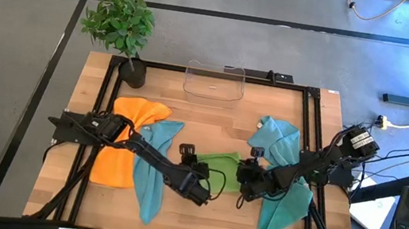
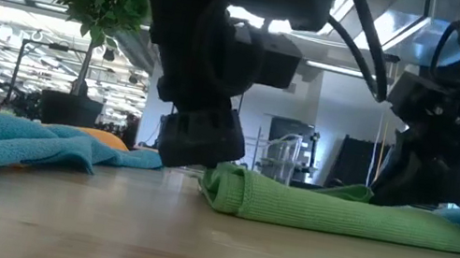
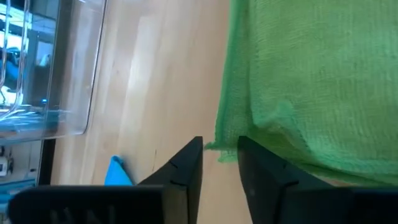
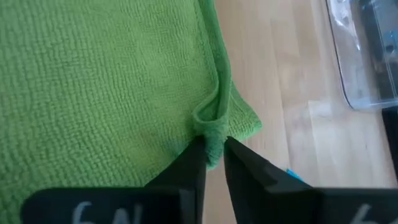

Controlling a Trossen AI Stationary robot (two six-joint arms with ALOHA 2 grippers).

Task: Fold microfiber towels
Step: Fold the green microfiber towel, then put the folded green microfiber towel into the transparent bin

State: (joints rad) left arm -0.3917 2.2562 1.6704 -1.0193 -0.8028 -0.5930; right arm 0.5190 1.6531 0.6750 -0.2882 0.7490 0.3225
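Observation:
A lime green towel [image 1: 221, 167] lies folded on the table's middle, flat on the wood [image 2: 338, 215]. My left gripper [image 1: 207, 189] stands at its far left corner, open; that corner [image 3: 221, 149] lies between the fingertips [image 3: 221, 155] with wood showing beside it. My right gripper [image 1: 247, 186] is at the towel's far right corner, shut on it [image 4: 212, 152]. An orange towel [image 1: 124, 147] and a teal towel [image 1: 153, 167] lie spread on the left. One more teal towel lies on the right. My right gripper pinches the green towel's corner [image 4: 211, 138] between its two fingers, slanting down from the table's right side. The cloth there is a puckered, doubled edge that fills the narrow gap. The rest of the towel lies flat on the table.
A clear plastic bin [image 1: 215, 81] stands at the table's far edge, middle. A potted plant [image 1: 120, 26] stands at the far left corner. Bare wood shows in front of the green towel [image 2: 209, 249] and between it and the bin.

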